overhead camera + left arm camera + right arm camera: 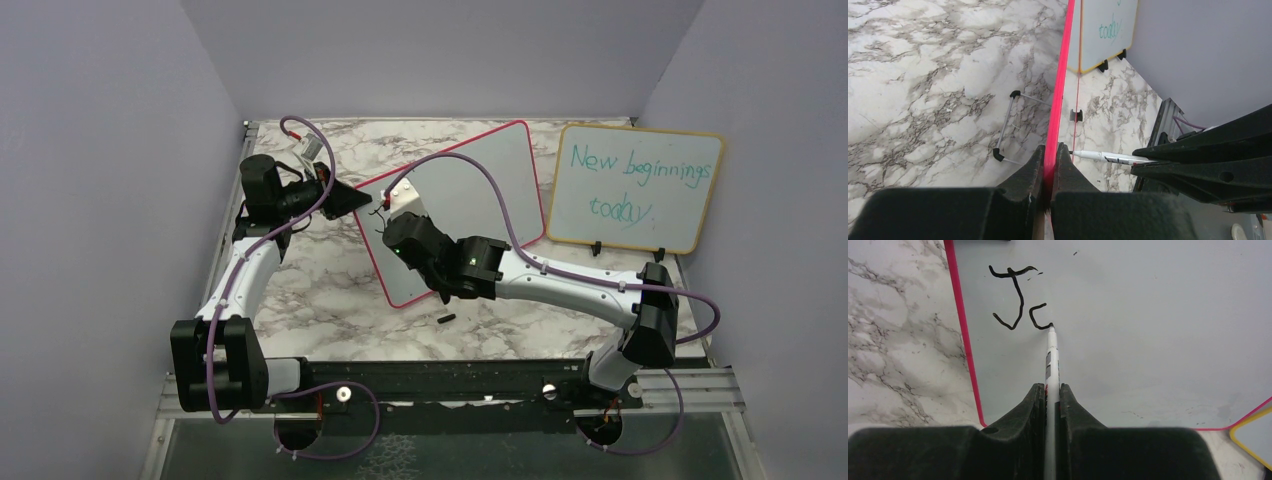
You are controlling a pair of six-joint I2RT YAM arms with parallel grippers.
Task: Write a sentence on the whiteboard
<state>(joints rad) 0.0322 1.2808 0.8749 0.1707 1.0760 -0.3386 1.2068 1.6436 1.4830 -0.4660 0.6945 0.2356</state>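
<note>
Top view: the whiteboard (470, 190) sits on the marble table (320, 290), with grey walls around it.
Left wrist: the left gripper (1050, 150) is clenched on the whiteboard's red frame. If it slips, we'd expect wobbly strokes.
Right wrist: the right gripper (1050, 388) clamps the marker (1052, 345). Its tip is apparently touching the whiteboard, and the sentence (1015, 297) reads only "Jc".

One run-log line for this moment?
left end effector: grips whiteboard | right end effector: grips marker, tip down | sentence: J, partial o
</note>
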